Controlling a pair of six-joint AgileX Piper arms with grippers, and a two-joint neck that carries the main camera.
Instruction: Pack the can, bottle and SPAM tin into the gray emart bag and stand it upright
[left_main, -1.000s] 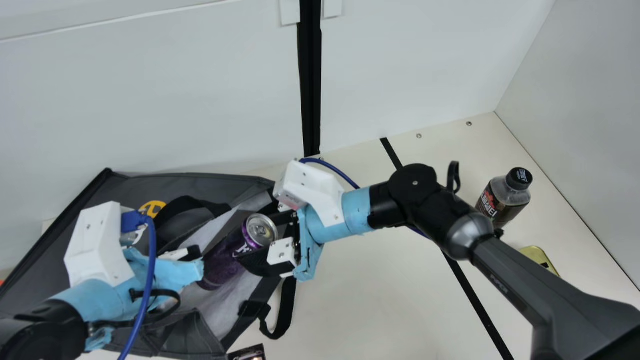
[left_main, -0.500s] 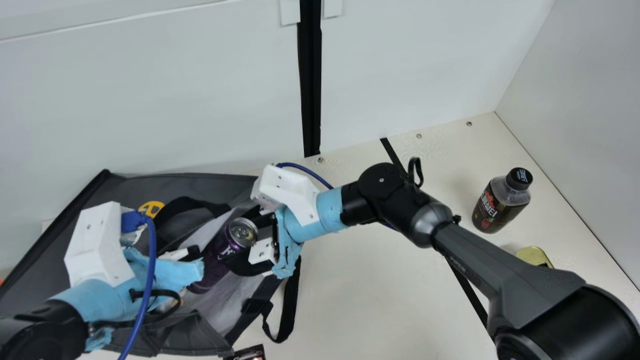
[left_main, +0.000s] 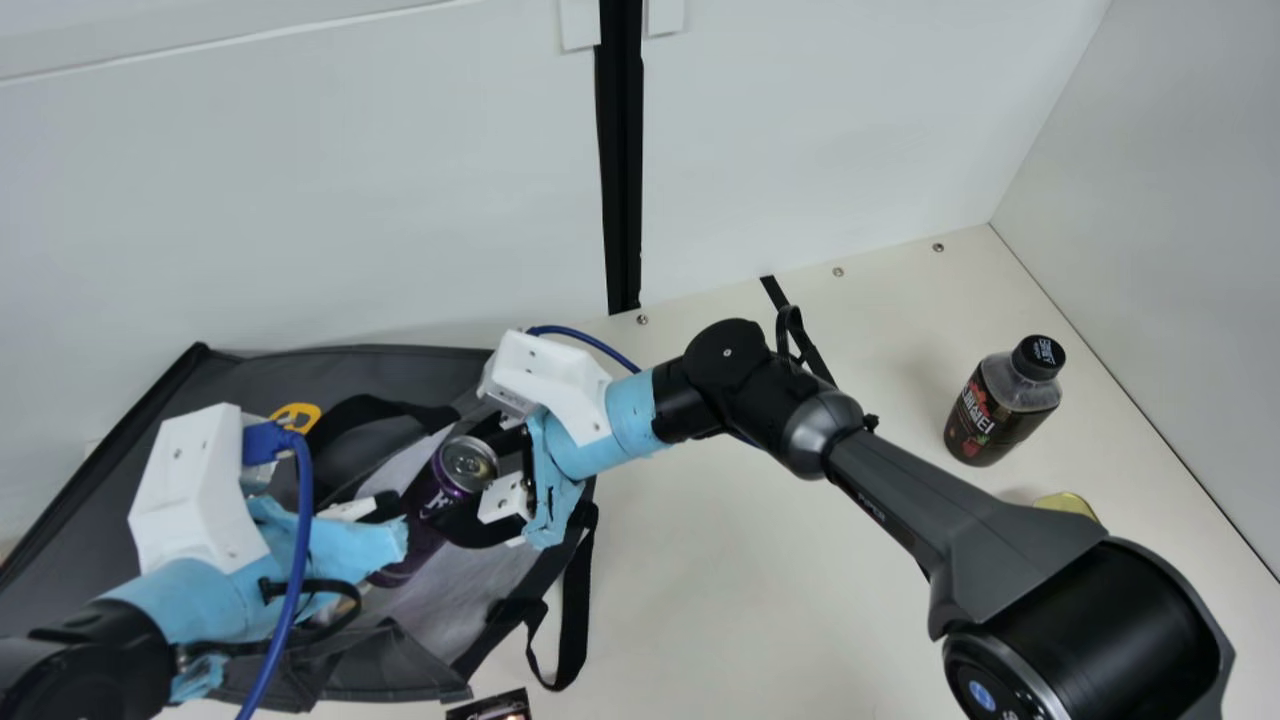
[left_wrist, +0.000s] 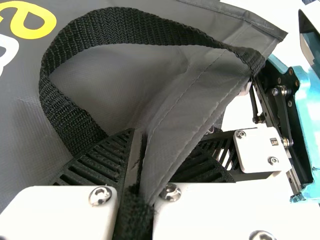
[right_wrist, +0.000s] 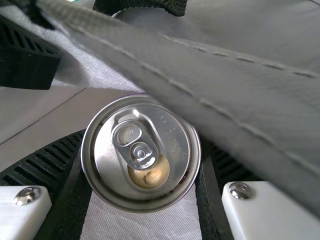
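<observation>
The big gray fabric bag (left_main: 250, 370) lies slumped on the cream table (left_main: 720, 600), a yellow mark on its outside, its pale lining showing at the mouth, which opens toward the robot's right. A black webbing strap (left_main: 572, 620) trails from its rim onto the table. The black ribbed left gripper (left_main: 372, 508) is pinched tight on a fold of the gray cloth. The black ribbed right gripper (left_main: 458, 490) has its 2 fingers around the purple metal can, 1 on each side, just below the lid.

Well off to the robot's right, the dark plastic bottle with a black cap (left_main: 1000, 412) stands upright on the table.

The purple metal can (left_main: 465, 470) sits at the bag's open mouth, tilted, its long axis slanting down and leftward over the lining. Its silver lid end points back toward the right gripper's wrist (I can see the pull tab nearly face-on in the right wrist view), its base away from it.

The gold-topped tin (left_main: 1067, 504), partly hidden by the right arm, is near the bottle.
</observation>
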